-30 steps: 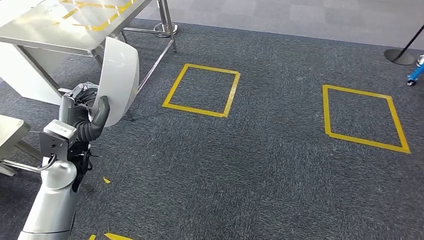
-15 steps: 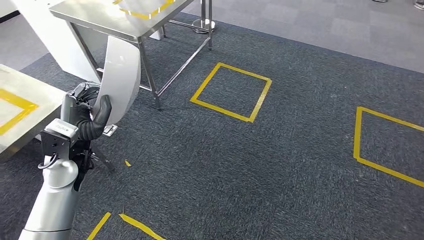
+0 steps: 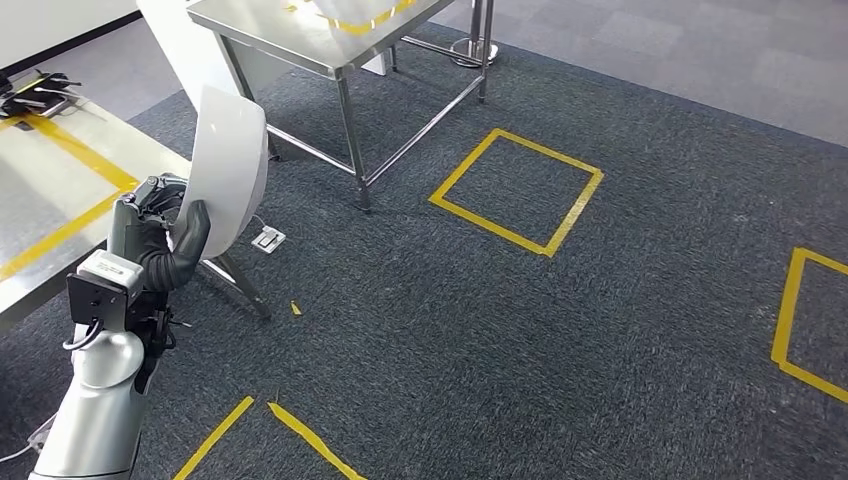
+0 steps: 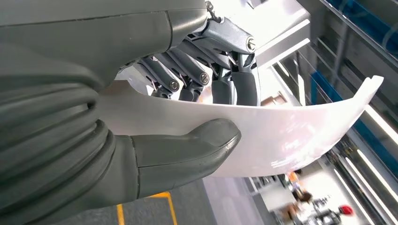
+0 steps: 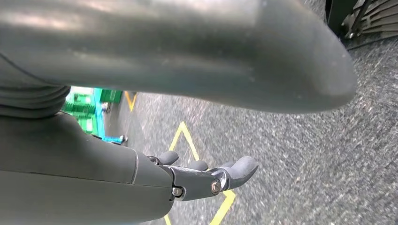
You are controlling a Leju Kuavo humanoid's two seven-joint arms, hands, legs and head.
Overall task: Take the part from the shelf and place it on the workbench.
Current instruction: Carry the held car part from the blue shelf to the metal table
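Gripping a curved white plastic panel (image 3: pixel 228 160), the left robot hand (image 3: pixel 160 235) holds it upright above the near edge of a steel surface with yellow tape lines (image 3: pixel 50 200); its thumb (image 4: pixel 187 150) presses one face and its dark fingers (image 4: pixel 234 89) the other. A second steel surface (image 3: pixel 300 35) stands farther right on dark grey carpet (image 3: pixel 500 330) marked with a yellow tape square (image 3: pixel 517 190). The right robot hand (image 5: pixel 206 176) hangs over the carpet, fingers apart, holding nothing.

head view high, facing down, wrist views close behind hands
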